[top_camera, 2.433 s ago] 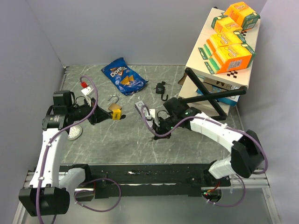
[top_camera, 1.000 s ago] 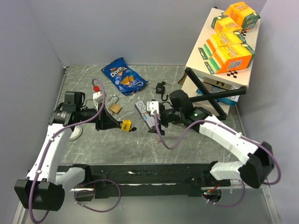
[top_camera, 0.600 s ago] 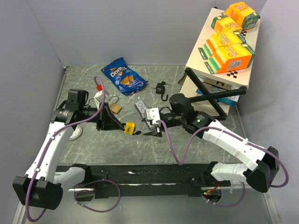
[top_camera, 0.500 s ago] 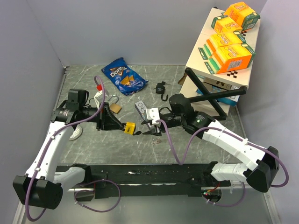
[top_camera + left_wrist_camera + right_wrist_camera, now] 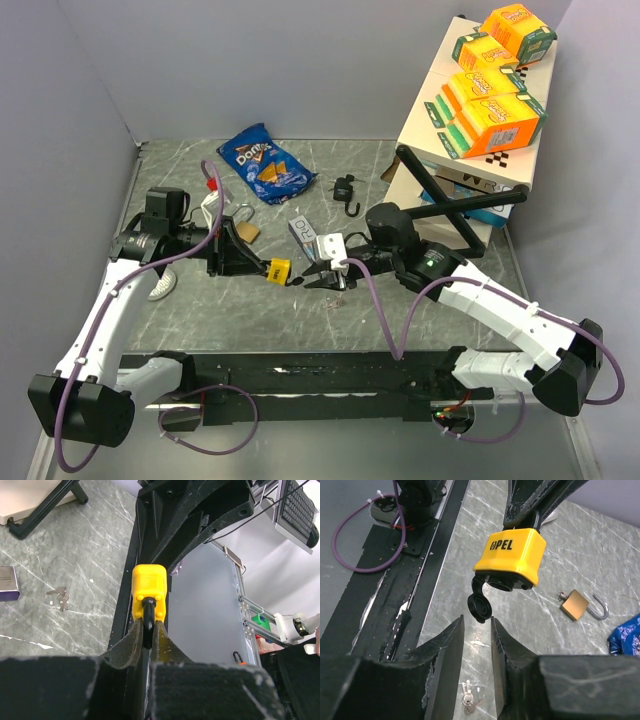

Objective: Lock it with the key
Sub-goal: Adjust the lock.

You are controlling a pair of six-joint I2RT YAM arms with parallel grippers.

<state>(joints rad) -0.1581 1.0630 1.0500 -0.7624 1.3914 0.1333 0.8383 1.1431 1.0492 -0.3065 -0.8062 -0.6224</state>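
Observation:
My left gripper is shut on the black shackle of a yellow padlock and holds it above the table; in the left wrist view the fingers pinch the shackle below the yellow body. My right gripper is open and empty, facing the padlock's underside. The padlock's black dust cap hangs open just ahead of my right fingertips. A small bunch of keys lies on the table under the right gripper; it also shows in the right wrist view and the left wrist view.
A brass padlock with an open shackle lies behind the left gripper. A grey box, a blue Doritos bag and a black hook lie further back. A white shelf with orange boxes and a black stand stands at the right.
My left gripper has carried the yellow padlock right, toward the middle. My right gripper has risen higher above the table, turned toward the padlock and come close under it.

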